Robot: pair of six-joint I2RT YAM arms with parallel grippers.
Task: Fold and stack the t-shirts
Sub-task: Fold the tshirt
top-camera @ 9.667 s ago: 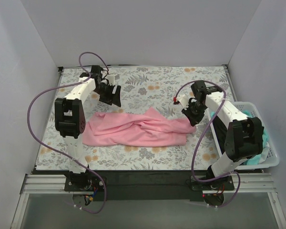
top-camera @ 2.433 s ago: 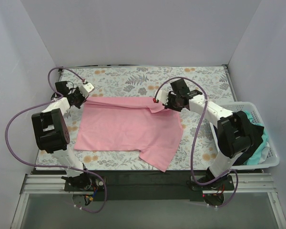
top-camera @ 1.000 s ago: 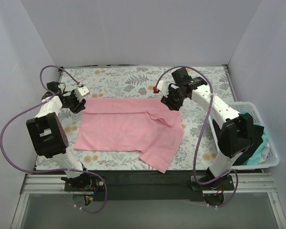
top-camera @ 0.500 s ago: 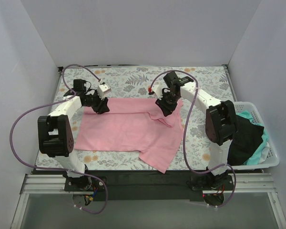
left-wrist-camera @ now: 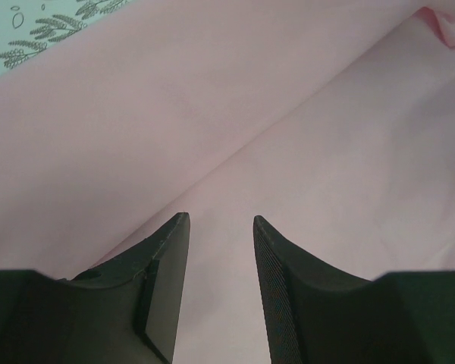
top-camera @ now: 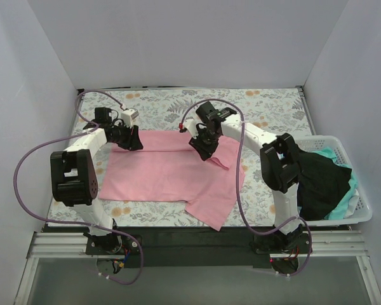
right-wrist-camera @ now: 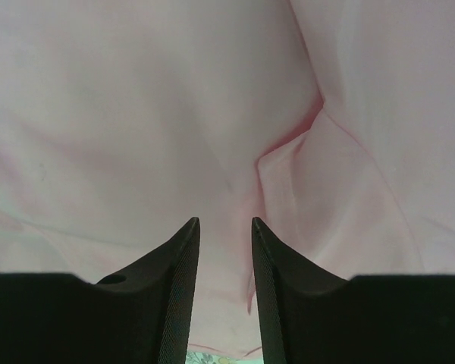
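Pink t-shirt point(top-camera: 171, 168) lies spread across the floral tabletop point(top-camera: 267, 108).
Left jaws and right jaws hover low at its far edge, each pair slightly apart, pink cloth showing through both narrow gaps.

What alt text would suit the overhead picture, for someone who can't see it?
A pink t-shirt lies spread on a floral sheet, the left gripper and right gripper poised at its far side. A white basket at the right holds black cloth and mint-green cloth.

The t-shirt point(top-camera: 159, 171) lies on the sheet point(top-camera: 267, 108). The basket point(top-camera: 362, 213) stands right of it, with the left gripper point(top-camera: 134, 141) and right gripper point(top-camera: 205, 151) over its far edge.
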